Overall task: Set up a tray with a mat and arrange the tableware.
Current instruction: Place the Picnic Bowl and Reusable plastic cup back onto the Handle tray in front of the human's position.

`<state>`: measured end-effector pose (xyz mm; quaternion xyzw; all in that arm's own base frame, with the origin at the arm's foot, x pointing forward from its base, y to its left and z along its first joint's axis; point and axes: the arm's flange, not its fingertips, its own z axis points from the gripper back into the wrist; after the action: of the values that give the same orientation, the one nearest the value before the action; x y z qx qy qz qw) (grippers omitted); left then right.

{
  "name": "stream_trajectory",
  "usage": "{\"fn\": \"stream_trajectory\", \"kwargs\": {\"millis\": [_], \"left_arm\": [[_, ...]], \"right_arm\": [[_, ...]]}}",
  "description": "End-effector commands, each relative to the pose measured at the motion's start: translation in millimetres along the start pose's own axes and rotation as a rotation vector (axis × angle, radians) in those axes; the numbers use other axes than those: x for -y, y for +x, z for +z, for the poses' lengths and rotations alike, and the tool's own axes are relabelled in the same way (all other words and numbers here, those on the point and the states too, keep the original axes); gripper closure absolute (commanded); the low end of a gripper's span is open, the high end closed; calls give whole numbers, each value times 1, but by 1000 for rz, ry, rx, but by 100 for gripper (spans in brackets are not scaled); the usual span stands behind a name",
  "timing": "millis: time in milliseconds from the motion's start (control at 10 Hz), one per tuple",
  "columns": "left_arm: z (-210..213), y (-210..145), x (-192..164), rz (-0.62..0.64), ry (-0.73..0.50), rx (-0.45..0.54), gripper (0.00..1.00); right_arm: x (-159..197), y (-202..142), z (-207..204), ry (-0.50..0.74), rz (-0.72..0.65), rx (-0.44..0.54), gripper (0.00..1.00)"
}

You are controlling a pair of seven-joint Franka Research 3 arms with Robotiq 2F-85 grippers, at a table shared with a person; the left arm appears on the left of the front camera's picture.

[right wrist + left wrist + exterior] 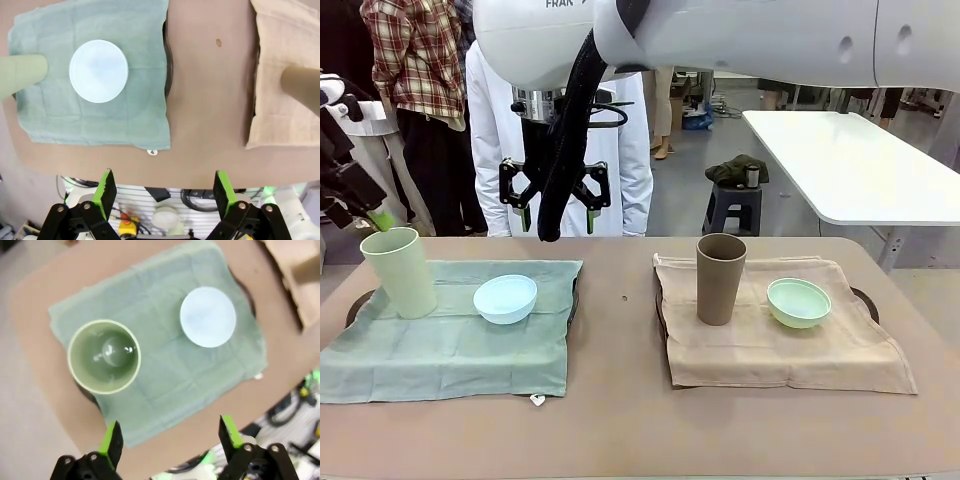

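Two dark trays (358, 300) (863, 298) lie under mats. On the green mat (450, 345) stand a pale green tumbler (400, 272) and a light blue bowl (505, 298). The tan mat (780, 350) carries a brown tumbler (721, 278) and a mint green bowl (798, 302). My left gripper (170, 432) hangs open above the green tumbler (104, 356), with the blue bowl (208, 316) beside it. My right gripper (557, 215) hovers open over the table's far edge, reaching across from the right. Below the right gripper (164, 185) show the blue bowl (98, 71) and the brown tumbler (300, 85). Both grippers hold nothing.
A person in a white coat (620, 150) stands at the far side behind my right gripper. Bare brown table (620, 340) runs between the two trays. A small white tag (537, 399) lies at the green mat's front corner. A white table (850, 170) stands farther back right.
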<state>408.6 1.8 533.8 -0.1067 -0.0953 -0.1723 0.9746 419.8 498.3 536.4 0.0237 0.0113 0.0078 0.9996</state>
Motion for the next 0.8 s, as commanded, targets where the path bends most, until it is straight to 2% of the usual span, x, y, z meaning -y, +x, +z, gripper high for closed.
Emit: {"fn": "stream_trajectory", "kwargs": {"millis": [0,100,700], "left_arm": [[-6,-2,-8,-105,-3,-9,0],[-6,-2,-8,-105,-3,-9,0],[-6,-2,-8,-105,-3,-9,0]], "right_arm": [[16,17,-18,-34,-59,-33,0],[0,0,0,0,0,0,0],[0,0,0,0,0,0,0]]}}
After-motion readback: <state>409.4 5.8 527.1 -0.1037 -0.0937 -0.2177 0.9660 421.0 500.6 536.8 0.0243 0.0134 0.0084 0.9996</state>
